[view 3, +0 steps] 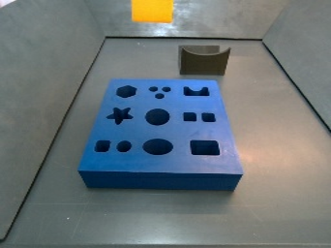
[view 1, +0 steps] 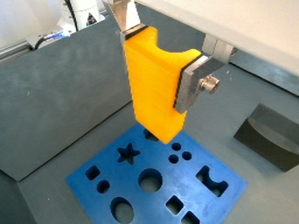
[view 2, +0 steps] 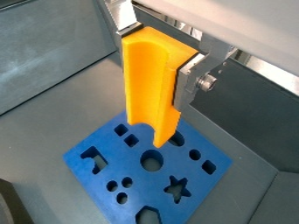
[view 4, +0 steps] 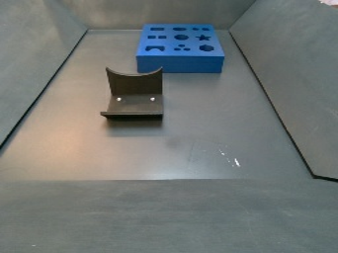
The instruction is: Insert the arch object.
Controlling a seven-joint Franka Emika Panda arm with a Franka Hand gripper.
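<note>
Orange-yellow arch object (view 1: 156, 83) hangs upright in the air above the blue board (view 1: 111, 179), gripped betw. the silver plates of the end effector (view 2: 149, 42). Dark grey block (view 3: 203, 59) sits on the counter (view 4: 199, 148), apart from board.

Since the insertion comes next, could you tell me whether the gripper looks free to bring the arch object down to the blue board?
Probably yes. The gripper holds the arch object upright above the blue board, with only open air beneath. The dark grey block sits apart on the floor, clear of the descent.
</note>
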